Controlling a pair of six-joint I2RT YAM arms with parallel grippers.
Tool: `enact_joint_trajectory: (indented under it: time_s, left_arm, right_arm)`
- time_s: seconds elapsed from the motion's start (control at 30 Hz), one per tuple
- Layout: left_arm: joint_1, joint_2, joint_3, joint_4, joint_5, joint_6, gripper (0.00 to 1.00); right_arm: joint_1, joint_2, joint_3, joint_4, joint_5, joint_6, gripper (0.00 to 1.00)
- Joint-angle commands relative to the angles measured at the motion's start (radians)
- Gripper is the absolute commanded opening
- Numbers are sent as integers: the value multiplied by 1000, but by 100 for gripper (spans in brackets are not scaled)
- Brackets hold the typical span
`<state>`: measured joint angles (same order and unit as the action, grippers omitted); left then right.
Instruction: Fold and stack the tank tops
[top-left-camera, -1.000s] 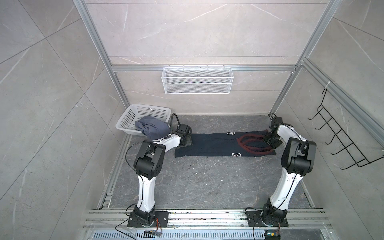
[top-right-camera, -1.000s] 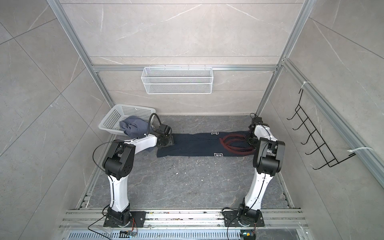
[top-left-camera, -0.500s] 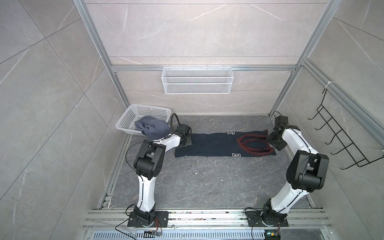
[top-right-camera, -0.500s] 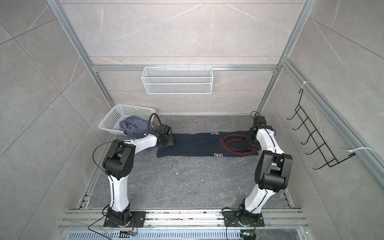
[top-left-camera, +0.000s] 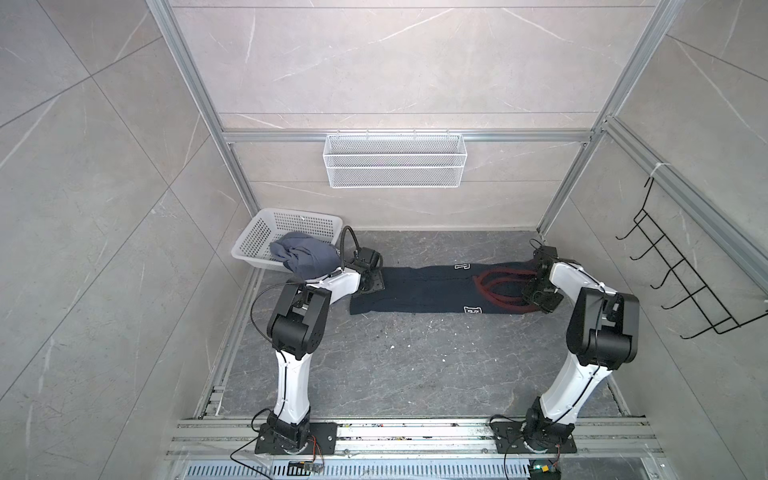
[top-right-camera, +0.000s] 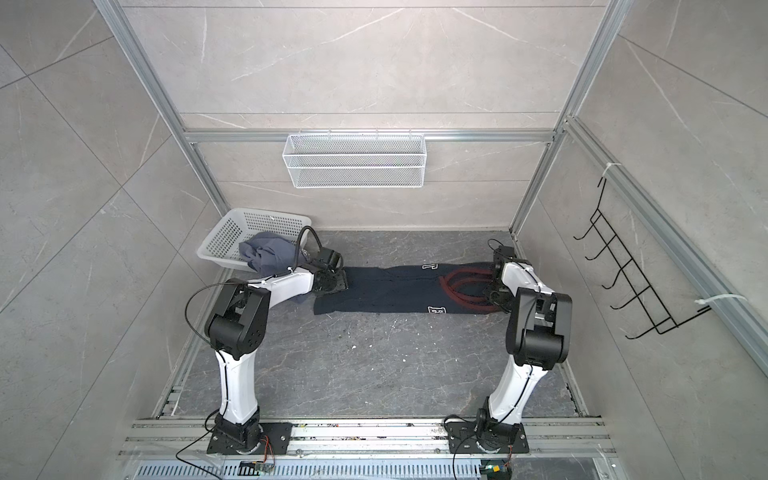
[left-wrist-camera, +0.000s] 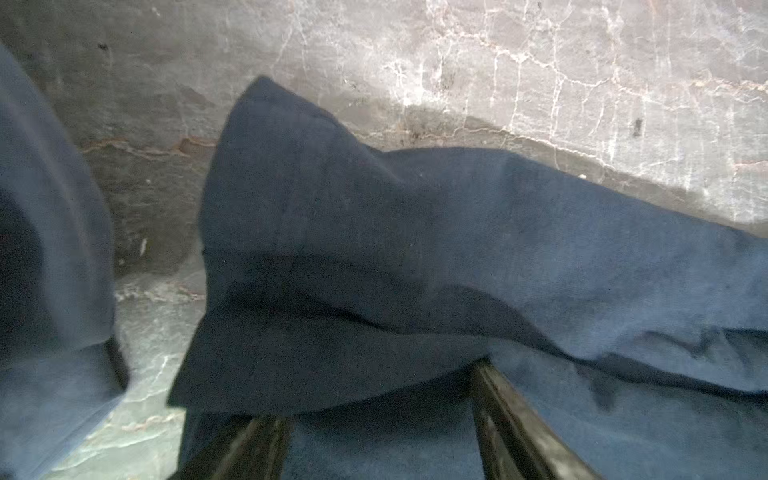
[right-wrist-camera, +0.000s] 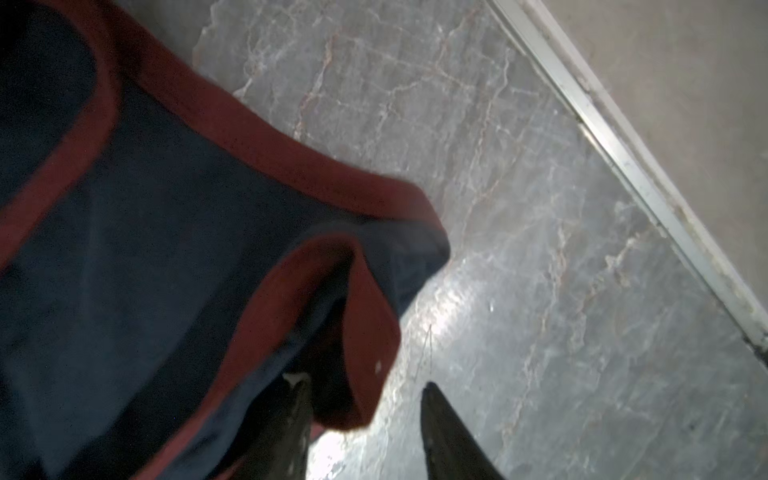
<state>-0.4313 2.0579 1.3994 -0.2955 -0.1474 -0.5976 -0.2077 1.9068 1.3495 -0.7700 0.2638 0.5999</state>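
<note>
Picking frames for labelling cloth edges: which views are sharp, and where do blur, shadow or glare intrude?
Both top views: sharp and evenly lit, the dark navy tank top with dark-red trim crisp. Left wrist view: its folded edge lies in shadow, and the slate blue-grey tank top is out of focus. Right wrist view: soft throughout, with glare on the grey marble floor.

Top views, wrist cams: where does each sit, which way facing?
Both top views: high overhead, tilted down at the navy tank top; left arm, right arm whole.
Left wrist: on the left gripper, looking along its fingers at the hem.
Right wrist: on the right gripper, looking past its fingers at the red-trimmed strap.
All share that top.
</note>
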Motion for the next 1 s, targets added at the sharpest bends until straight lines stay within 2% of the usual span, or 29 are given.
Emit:
enact_joint_trajectory:
  time_s: [0.0,0.1,0.17,0.33,0.57,0.67,0.77,0.83,0.93,0.97]
  left_arm:
    - [17,21,-29,-11,-2,12,70]
    - [20,25,-33,-11,-8,13,70]
    - [19,30,-37,-13,-18,13,70]
    - [21,33,-55,-5,-31,11,70]
    - [26,31,-55,-6,-39,4,70]
    - [27,29,-52,-8,-46,2,70]
    - [31,31,-48,-7,-47,-3,71]
    - [34,36,-42,-8,-39,-7,71]
    - [35,37,-33,-14,-36,-6,71]
    - [35,33,-30,-19,-35,-7,71]
  right_arm:
    - [-1,39,57,-27,51,11,31]
    - [0,37,71,-33,74,17,15]
    - [-1,30,84,-44,95,25,9]
    - [-13,50,150,-69,85,31,3]
    - [-18,197,320,-169,92,34,6]
    - [-18,269,371,-198,102,35,12]
    - [-17,308,407,-220,108,39,22]
    - [-17,312,421,-229,120,35,32]
    - [-10,293,418,-240,156,35,53]
    - [-9,279,410,-239,155,34,56]
